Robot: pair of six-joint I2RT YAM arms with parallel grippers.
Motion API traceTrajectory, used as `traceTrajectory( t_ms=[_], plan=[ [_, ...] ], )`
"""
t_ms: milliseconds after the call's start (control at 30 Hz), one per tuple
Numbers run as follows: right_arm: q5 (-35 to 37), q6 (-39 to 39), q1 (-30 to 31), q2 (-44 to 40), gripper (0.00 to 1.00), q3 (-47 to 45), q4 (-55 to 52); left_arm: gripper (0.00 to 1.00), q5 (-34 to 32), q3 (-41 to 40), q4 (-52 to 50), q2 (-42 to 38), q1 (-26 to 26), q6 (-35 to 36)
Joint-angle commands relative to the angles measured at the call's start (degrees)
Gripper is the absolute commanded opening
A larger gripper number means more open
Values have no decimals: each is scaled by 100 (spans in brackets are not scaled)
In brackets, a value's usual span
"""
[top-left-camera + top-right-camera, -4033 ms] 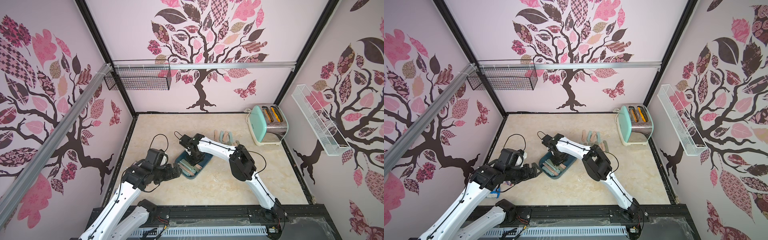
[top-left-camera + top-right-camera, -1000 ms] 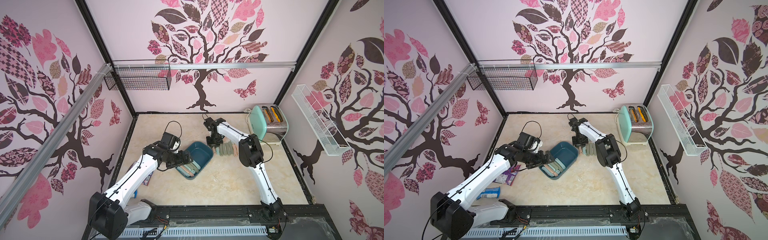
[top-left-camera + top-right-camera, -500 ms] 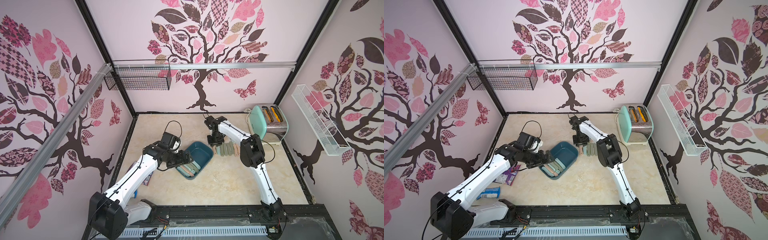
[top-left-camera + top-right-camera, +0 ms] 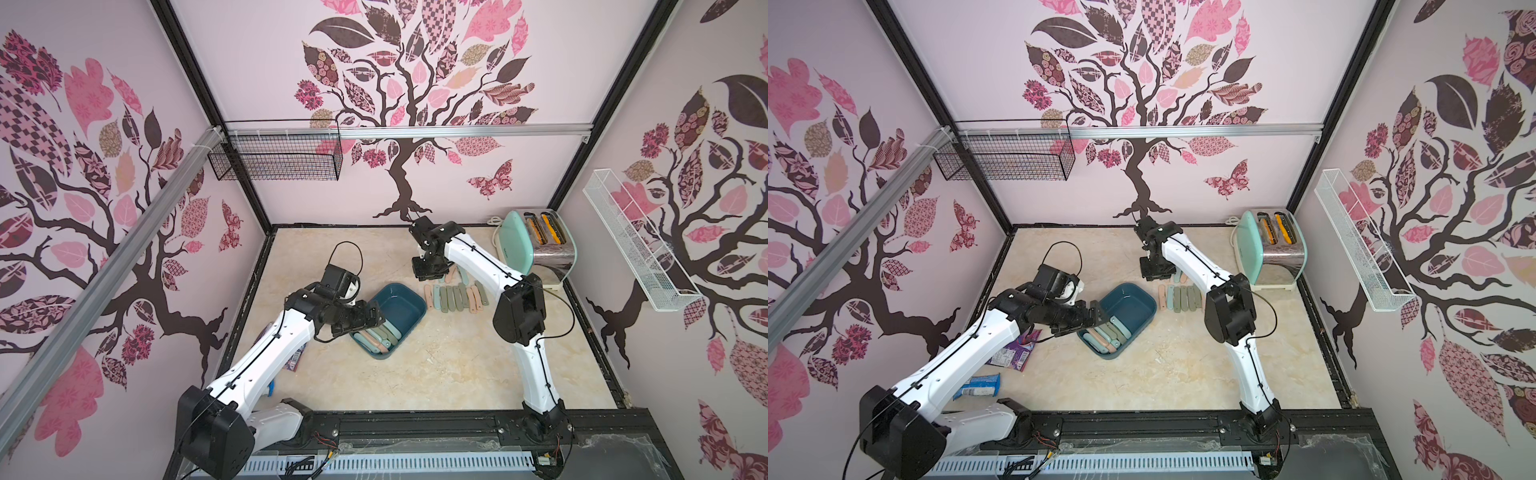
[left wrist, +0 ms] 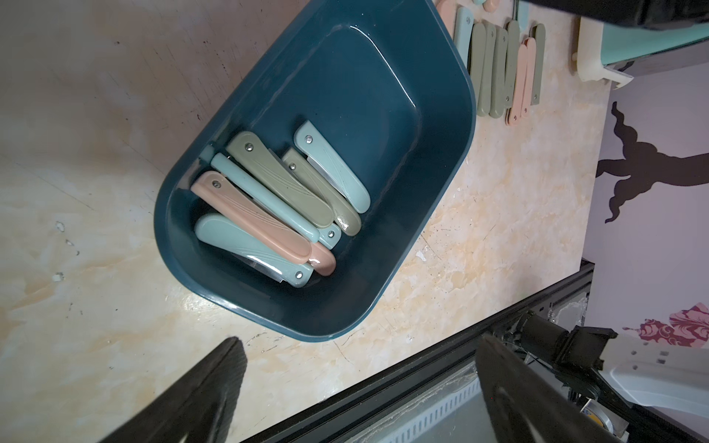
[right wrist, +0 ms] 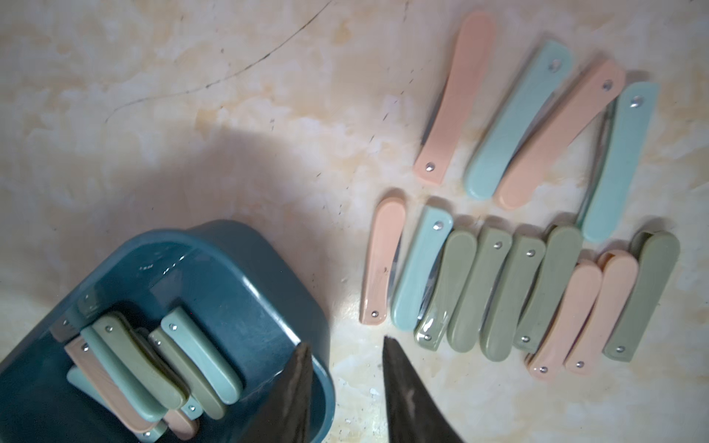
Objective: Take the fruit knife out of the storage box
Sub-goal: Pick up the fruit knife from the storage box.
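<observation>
By the counter's left edge lie two snack packets, a purple one (image 4: 1011, 357) and a blue one (image 4: 978, 385), both partly under the left arm. That arm reaches from the near-left corner toward the middle, wrist bent. The left gripper (image 4: 370, 316) sits at the left rim of the storage box (image 4: 399, 303) with its fingers (image 5: 215, 383) spread wide and nothing between them. Whether they touch the rim cannot be told.

The teal-blue box stands mid-counter, askew to the edges. Its fruit knives (image 5: 268, 203) are folded and heaped at the near end, in pink, pale teal and olive. They overlap, so no sure count can be made, and the far half of the floor is bare. In both top views the left gripper covers part of the near-left rim.

Just right of the box, apart from it, more folded knives (image 6: 518, 287) lie in rows on the counter. One olive knife seems to be wrapped in clear film.

The right arm rises from the near-right corner, elbow high, forearm running toward the far edge and hiding some of the farther knives. The right gripper (image 4: 428, 272) points down at the left end of the rows, near the box; its fingers (image 6: 406, 395) stand slightly apart, holding nothing.

The toaster (image 4: 540, 249) fills the far-right corner — what glows orange in its slots is unclear.
</observation>
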Motion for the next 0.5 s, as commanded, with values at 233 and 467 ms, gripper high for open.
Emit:
traceTrajectory(
  t_ms=[233,467],
  plan=[
    [14,-165,1216,-20,34,-401,291,98,-408,-539,-401,-1182,31,-257],
    [3,-156,1526,404,35,-394,374,98,-538,-881,-711,-1895,31,-502]
  ],
)
